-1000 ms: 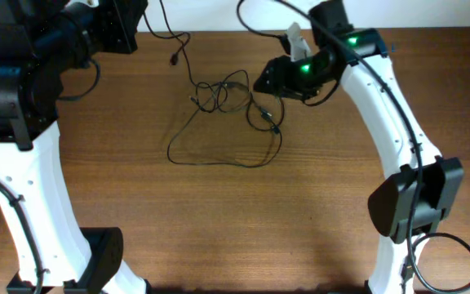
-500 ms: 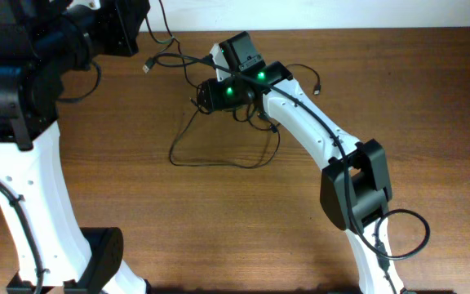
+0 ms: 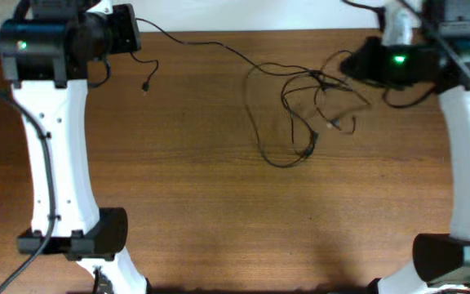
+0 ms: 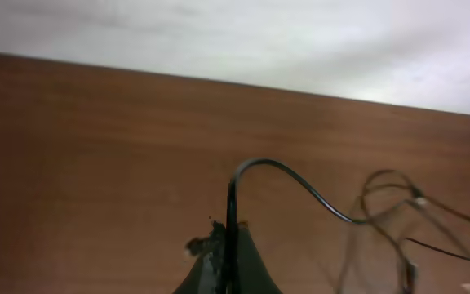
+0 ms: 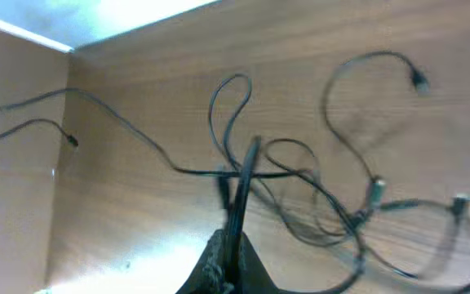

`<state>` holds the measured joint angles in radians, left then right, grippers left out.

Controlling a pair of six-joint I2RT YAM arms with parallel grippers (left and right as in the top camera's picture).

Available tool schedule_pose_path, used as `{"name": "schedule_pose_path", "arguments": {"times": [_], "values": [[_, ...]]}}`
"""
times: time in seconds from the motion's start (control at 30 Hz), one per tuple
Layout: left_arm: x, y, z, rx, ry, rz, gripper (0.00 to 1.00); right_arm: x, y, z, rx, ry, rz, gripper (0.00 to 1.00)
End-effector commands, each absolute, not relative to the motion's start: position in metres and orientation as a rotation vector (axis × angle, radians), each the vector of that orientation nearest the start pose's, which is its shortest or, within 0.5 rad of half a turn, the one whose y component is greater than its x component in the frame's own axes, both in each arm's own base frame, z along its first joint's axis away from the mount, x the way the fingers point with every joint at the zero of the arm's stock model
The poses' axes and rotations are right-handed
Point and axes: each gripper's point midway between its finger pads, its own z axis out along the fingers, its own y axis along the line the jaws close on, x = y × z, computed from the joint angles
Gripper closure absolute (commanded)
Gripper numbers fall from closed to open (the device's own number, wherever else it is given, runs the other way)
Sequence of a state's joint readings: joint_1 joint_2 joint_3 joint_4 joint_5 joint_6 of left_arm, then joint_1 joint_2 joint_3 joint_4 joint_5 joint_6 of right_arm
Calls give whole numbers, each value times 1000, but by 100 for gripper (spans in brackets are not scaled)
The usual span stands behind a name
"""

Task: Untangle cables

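The left pincer (image 4: 228,238) is clenched on one thin strand at the far left corner of the desk (image 3: 219,212), and the right pincer (image 5: 233,242) is clamped on another near the far right corner. The cables (image 3: 310,102) stretch between them along the far edge, their knotted clump right of centre, with one plug end (image 3: 145,85) near the left pincer.

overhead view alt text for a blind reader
Thin black cables, loosely tangled, stretch across a wooden table. The left end effector holds one long strand, top left; the right end effector grips beside the knot, top right.
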<state>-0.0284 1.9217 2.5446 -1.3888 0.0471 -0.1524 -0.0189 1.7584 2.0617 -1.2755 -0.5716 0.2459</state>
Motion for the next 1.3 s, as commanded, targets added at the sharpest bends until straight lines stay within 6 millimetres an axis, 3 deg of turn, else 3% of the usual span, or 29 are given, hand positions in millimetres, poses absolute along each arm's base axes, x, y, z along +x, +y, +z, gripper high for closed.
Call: {"name": "schedule_pose_path", "arguments": {"times": [0.0,0.07,0.17,0.27,0.33,0.43,0.53,0.6,0.7,0.77,0.8,0.87,0.93,1.0,1.07,1.13,1.2,1.27], "values": [[459,14,371,-202,2352,-2,100,400,34,351,137,2377,914,96],[459,43,365,-278,2360,32,100,396,-21,361,274,2288,954,96],[453,83,361,-374,2365,96,100,383,-82,360,452,2238,896,96],[451,94,362,-379,2362,150,100,378,-92,352,476,2263,856,96],[442,128,365,-472,2340,322,100,378,-109,334,576,2322,752,96],[427,169,362,-594,2329,302,100,382,-116,320,639,2348,760,96],[426,174,362,-602,2325,262,100,383,-105,318,618,2371,779,96],[419,187,363,-646,2318,348,100,388,-89,318,570,2390,795,96],[370,239,368,-975,2226,481,100,392,-67,318,500,2415,817,96],[328,269,386,-1162,2101,519,100,393,-61,318,484,2422,824,96],[298,281,405,-1239,2013,537,100,393,-62,318,484,2422,823,96],[238,283,454,-1299,1822,581,100,391,-60,317,466,2431,821,96],[187,262,504,-1285,1636,613,100,386,-61,313,467,2459,804,96],[165,246,523,-1270,1567,634,100,385,-60,312,465,2463,805,96],[169,248,518,-1269,1587,621,100,385,-60,312,464,2466,807,96],[190,256,496,-1273,1669,571,100,383,-59,311,456,2475,807,96],[213,276,466,-1301,1751,553,100,381,-58,310,448,2482,808,96],[239,298,422,-1339,1849,533,100,381,-58,310,448,2482,808,96]]}}
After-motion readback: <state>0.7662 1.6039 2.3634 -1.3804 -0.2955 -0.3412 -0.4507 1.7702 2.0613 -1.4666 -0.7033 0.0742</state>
